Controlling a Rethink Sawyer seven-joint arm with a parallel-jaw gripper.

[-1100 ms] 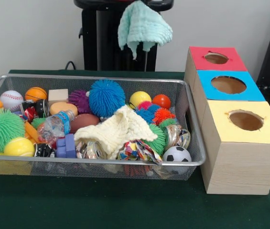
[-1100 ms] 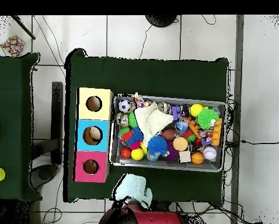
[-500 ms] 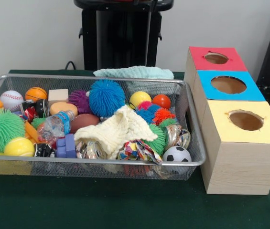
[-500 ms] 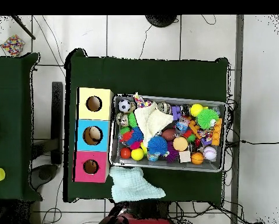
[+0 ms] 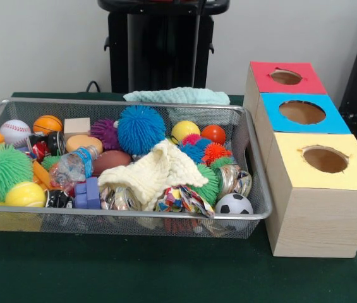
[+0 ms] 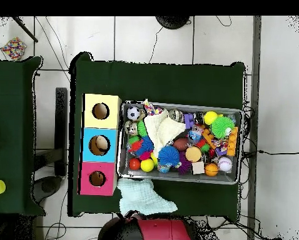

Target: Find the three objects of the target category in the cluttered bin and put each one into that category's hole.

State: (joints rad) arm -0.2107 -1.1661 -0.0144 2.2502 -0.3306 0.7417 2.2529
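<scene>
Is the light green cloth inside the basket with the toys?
No, the cloth lies on the table outside the basket.

Even, bright, seemingly overhead light; soft shadows, mild blur, no strong glare.

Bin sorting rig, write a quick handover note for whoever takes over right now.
Gripper: in view only in the overhead picture.
Mint cloth lies on the table behind the bin, outside it, beside the red box; it is in no hole.
Cream cloth lies on top of the toys in the bin.
Blue box and yellow box stand in line with the red one.
Done: nothing visibly sorted.
Left: find the target things and drop each into its hole.
</scene>
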